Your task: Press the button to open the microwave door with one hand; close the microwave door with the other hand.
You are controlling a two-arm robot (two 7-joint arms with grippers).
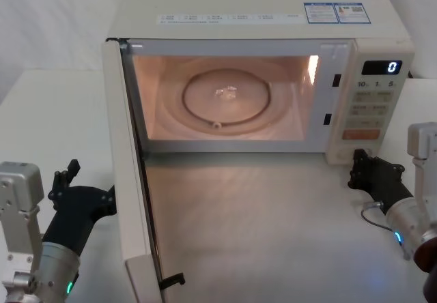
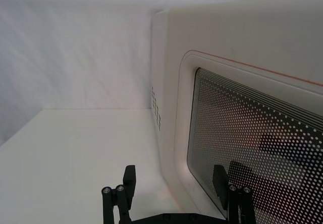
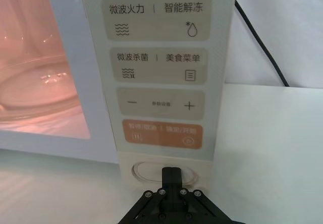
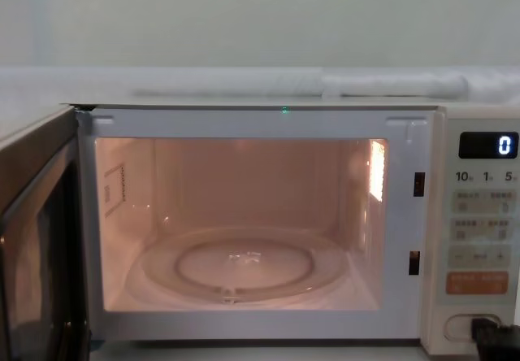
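The microwave door [image 1: 133,180] stands swung wide at the left: rigid, hinged, light to push on its outer face, where the left end effector [image 2: 174,196] waits, fingers apart. The right end effector [image 3: 172,176], fingers together, sits at the button [image 3: 151,172].

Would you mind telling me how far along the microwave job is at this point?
Opening looks done: the microwave door stands wide open, cavity lit. The right gripper sits at the button, shut. In hand: the left gripper, open, is at the door's outer face. Left: pushing the door shut.
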